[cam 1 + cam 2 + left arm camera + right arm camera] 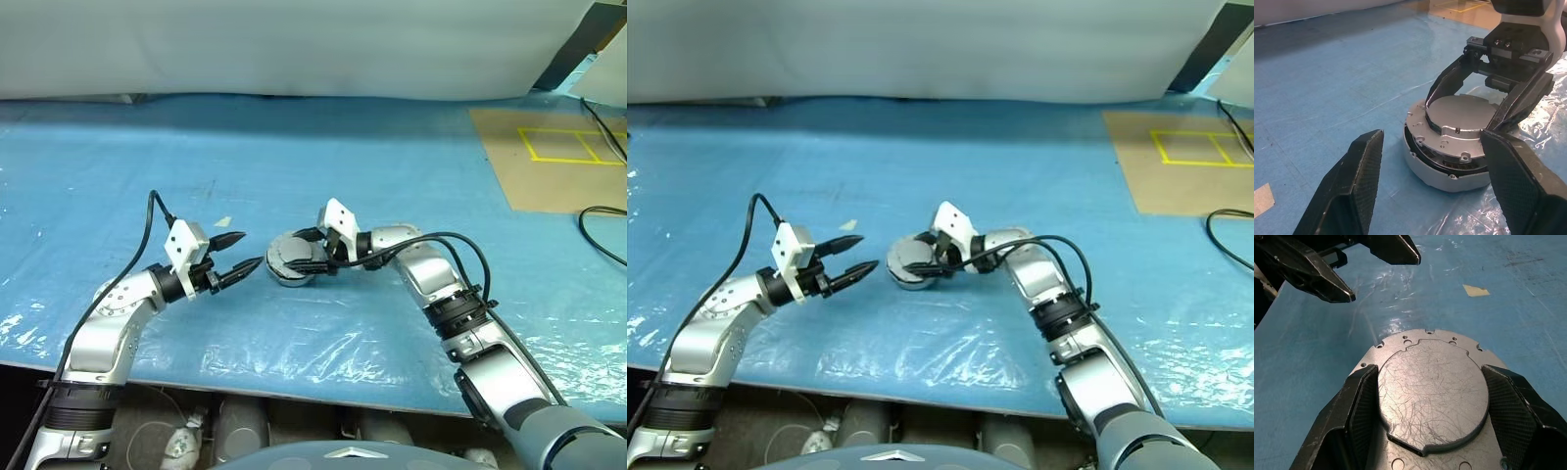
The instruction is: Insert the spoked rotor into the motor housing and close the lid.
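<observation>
The motor housing (pixel 1449 169) sits on the blue plastic-covered table (pixel 294 147) roughly midway between my two arms, and its lid (pixel 1462 120) lies over the top but not quite seated: in the left wrist view I can see a dark gap along the near side, with the lid plate slightly tilted above the silver body. I cannot see the spoked rotor itself; I judge it is already inside, under the lid, though nothing confirms that. My right gripper (pixel 1425 406) reaches in from the right and straddles the raised round plate of the lid, one black finger on each side, the pads close to or touching its edge; whether it is truly pinching or only bracketing, I cannot tell. My left gripper (pixel 240 253) hangs just beside the housing on its left, fingers spread apart and empty, pointing at it without contact. So I read this as the closing step. The next move calls for pressing the lid down flat and evenly so the gap shuts, probably with the left gripper steadying the housing so it does not slide on the slick plastic. A small scrap of tape (pixel 1475 291) lies beyond, clear of the work.
</observation>
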### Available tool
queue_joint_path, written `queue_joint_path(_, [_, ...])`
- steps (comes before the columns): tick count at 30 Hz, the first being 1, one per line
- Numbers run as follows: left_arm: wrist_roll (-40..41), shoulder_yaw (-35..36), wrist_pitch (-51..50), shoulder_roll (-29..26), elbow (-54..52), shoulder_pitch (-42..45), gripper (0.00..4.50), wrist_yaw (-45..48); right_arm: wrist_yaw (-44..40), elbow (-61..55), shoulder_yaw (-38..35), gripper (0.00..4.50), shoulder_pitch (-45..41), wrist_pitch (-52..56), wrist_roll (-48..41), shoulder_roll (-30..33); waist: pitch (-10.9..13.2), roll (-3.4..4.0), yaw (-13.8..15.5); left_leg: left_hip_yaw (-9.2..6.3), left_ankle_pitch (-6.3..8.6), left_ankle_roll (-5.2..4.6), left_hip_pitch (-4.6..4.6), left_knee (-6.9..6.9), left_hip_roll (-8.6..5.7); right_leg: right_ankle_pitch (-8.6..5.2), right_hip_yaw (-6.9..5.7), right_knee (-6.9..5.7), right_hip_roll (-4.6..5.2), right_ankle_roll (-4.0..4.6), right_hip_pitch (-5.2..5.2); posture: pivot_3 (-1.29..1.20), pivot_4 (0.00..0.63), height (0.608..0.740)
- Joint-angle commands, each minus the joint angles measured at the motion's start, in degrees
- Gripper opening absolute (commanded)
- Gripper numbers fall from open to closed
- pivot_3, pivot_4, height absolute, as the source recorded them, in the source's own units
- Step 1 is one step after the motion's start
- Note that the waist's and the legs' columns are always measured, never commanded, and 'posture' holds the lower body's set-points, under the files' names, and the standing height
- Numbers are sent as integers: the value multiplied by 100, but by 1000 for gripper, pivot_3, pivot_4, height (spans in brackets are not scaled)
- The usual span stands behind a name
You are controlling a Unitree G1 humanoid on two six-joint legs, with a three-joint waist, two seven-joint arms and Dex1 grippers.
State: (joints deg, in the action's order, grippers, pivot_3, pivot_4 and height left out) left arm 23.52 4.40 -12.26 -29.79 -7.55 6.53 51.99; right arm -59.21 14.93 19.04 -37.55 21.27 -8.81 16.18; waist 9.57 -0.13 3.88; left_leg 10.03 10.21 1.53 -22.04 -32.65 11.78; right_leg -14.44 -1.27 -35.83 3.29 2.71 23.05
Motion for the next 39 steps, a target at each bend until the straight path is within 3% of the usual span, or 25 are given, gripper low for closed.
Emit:
queue_joint_path(1, [17, 99, 120, -49, -3, 87, 3292, -16, -23, -253, -3, 2967, -288, -159, 78, 13, 0, 0, 2, 0, 0, 0, 0, 0, 0, 0, 0, -1, 0, 0, 0, 0, 150, 740])
queue_joint_path(18, [-16, 19, 174, 19, 130, 205, 3292, -21, 294, 693, 333, 2967, -206, -702, 727, -261, -1, -1, -21, 0, 0, 1, 5, -1, 1, 0, 1, -4, -1, 0, -2, 0, 150, 740])
queue_joint_path(24, [-20, 9, 168, 22, 107, 179, 3292, -21, 326, 483, 117, 2967, -192, -236, 482, -518, -1, -2, -43, 0, 1, 1, 21, -5, 1, 0, 3, -10, -1, 1, -16, 0, 150, 740])
queue_joint_path(39, [-72, -58, 190, 115, 182, 302, 3292, -39, 706, 1262, 505, 2967, -29, -986, 1233, -393, -2, -1, -115, -1, 6, -6, 68, -3, 1, -1, 5, -4, 1, 2, -65, 0, 150, 740])
